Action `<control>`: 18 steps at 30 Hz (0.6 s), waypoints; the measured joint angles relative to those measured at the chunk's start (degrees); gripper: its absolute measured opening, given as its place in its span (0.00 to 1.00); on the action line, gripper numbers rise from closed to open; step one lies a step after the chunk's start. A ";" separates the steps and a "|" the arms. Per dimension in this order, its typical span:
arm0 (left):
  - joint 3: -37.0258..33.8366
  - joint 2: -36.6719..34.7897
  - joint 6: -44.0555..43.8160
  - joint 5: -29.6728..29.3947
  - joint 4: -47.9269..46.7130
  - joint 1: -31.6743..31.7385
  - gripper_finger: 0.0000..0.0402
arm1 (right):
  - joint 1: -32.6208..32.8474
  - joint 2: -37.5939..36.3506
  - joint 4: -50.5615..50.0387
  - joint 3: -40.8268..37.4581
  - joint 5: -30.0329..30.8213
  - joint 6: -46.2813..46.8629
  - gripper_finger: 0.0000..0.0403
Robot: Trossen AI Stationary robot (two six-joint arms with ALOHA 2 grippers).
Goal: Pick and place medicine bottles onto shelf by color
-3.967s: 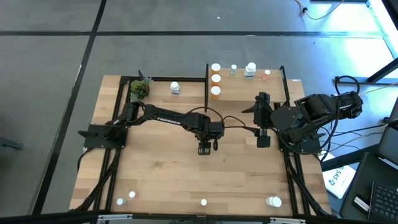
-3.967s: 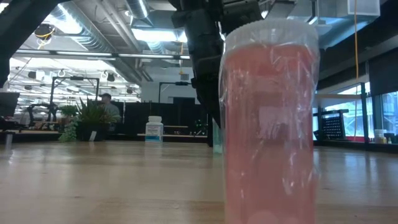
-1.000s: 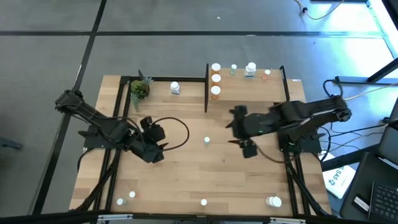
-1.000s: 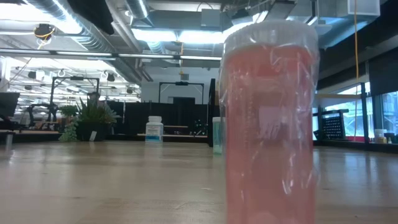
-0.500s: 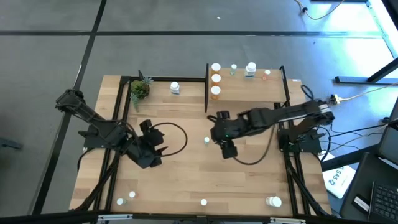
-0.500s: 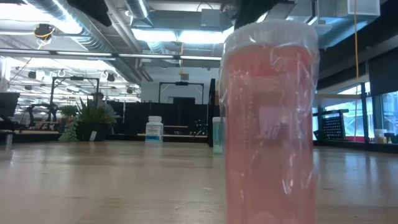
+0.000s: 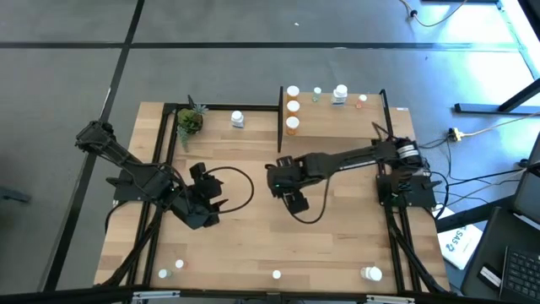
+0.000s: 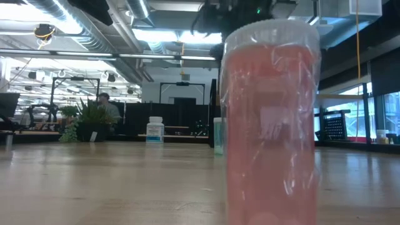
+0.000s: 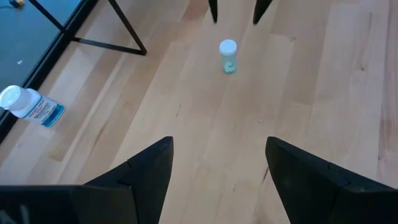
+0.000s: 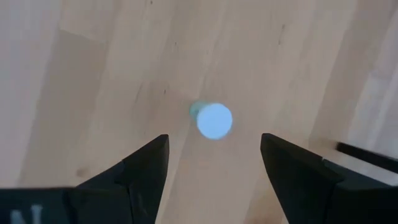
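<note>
Medicine bottle, green-bodied with white cap (image 10: 214,121), stands upright on the bench (image 7: 337,245), in front of the shelf (image 7: 337,121) and clear of it. Right end effector (image 7: 285,187) hangs directly above this bottle, fingers parted, nothing gripped. Left end effector (image 7: 207,190) sits well to the left of the shelf, fingers parted and empty. On the shelf: 3 orange bottles (image 7: 292,107) in a row along its left edge. A pinkish-red bottle (image 8: 272,125) stands on the bench.
</note>
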 joint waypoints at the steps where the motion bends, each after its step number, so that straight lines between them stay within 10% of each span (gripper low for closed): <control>1: 0.00 0.01 0.00 0.01 0.00 0.00 0.62 | -0.20 0.78 0.52 0.00 -0.02 -0.16 0.64; 18: 0.01 0.04 0.02 0.00 -0.02 0.01 0.62 | -3.37 6.81 4.13 -0.02 -4.46 -0.33 0.64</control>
